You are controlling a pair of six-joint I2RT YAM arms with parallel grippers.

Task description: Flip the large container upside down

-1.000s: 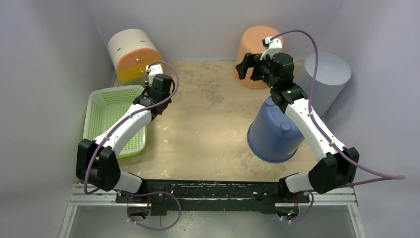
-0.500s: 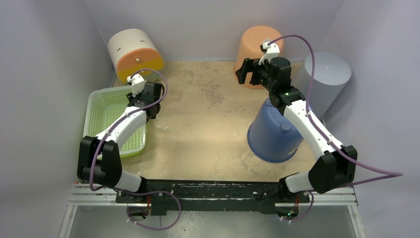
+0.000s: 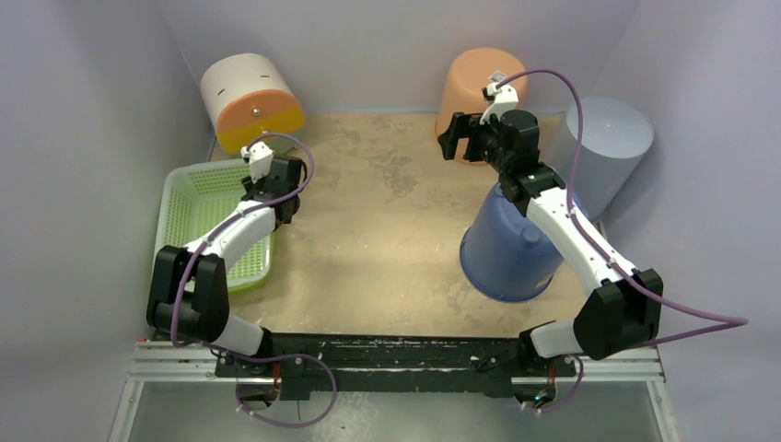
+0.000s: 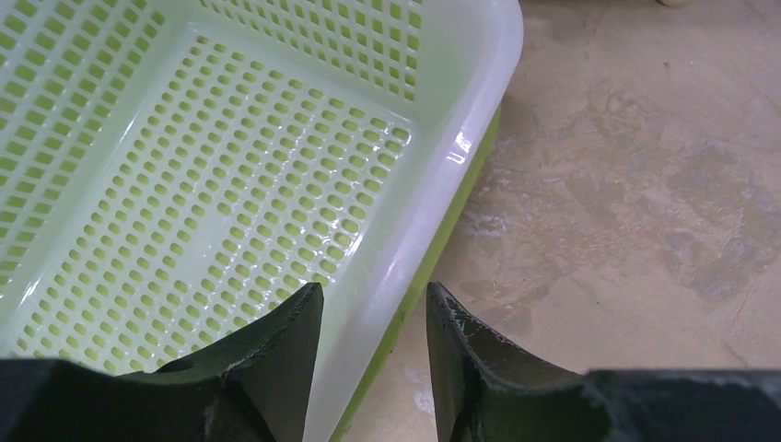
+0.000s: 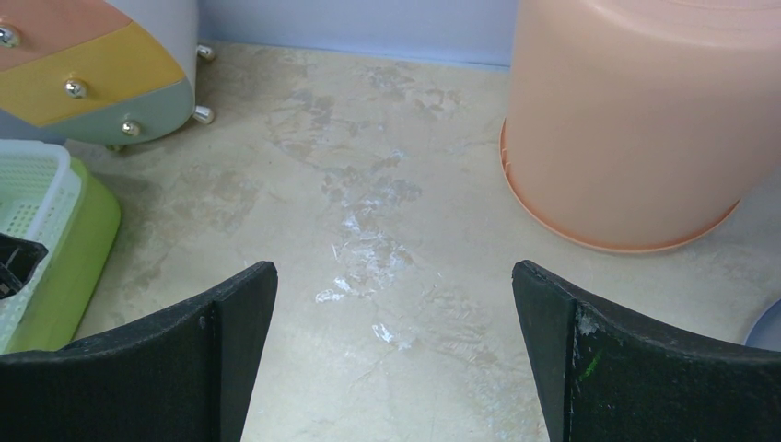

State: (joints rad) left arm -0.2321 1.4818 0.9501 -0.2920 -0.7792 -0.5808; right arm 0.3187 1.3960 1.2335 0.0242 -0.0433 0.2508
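The sandy table [image 3: 387, 239] is filling the middle of the overhead view, walled in on three sides.

The green basket [image 3: 189, 207], the container to be turned, is sitting upright and open-side up at the centre left, close against the left wall. The left arm [image 3: 230, 230] is lying across its right-hand edge.

The blue bucket [image 3: 502, 253] is standing mouth-down at the centre right, with the right arm [image 3: 571, 230] reaching over it. A grey cylinder [image 3: 612, 147] is standing against the right wall, just above and to the right of the bucket.

A cream-and-orange drum [image 3: 249, 97] is lying on its side in the upper left corner, just beyond the basket's top right corner. An orange bucket [image 3: 470, 78] is resting rim-down at the upper centre, against the back wall.

The left gripper [image 4: 373, 290] is hanging over the basket's right rim, its fingers parted and straddling it, one inside the mesh and one outside. I cannot tell whether they are touching the plastic.

The right gripper [image 5: 394, 267] is hovering spread wide over bare table, pinching nothing. The orange bucket is just ahead of it to the right.
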